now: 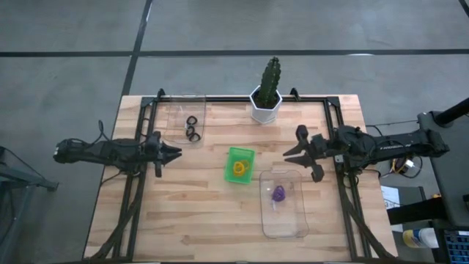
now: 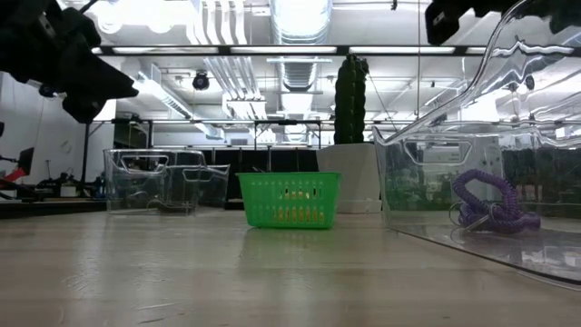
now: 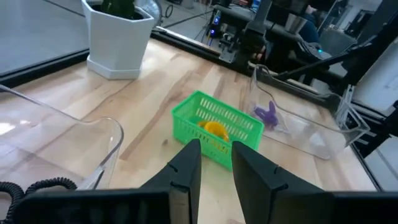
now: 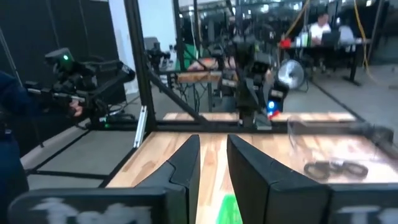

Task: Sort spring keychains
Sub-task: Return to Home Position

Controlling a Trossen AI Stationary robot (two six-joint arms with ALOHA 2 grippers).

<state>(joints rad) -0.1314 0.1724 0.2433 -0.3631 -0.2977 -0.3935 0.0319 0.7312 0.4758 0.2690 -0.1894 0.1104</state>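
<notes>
left hand (image 1: 176, 152): at 9 o'clock, raised off the bench (image 1: 198, 213), my fingers a narrow gap apart, holding nothing
right hand (image 1: 287, 154): at 3 o'clock, my fingers slightly apart too, empty
black spring keychains (image 1: 193, 130): in the left clear bin (image 1: 178, 110), at 11 o'clock
yellow spring keychains (image 1: 239, 168): in the green bin (image 1: 239, 151), mid-bench
purple spring keychains (image 1: 279, 194): in the right clear bin (image 1: 286, 224), at 5 o'clock
cactus pot (image 1: 264, 108): at 12 o'clock

Yellow spring keychains (image 1: 239, 168) in green bin (image 1: 249, 152): count indiscernible. Right transparent bin (image 2: 427, 182) cropped, low view.
</notes>
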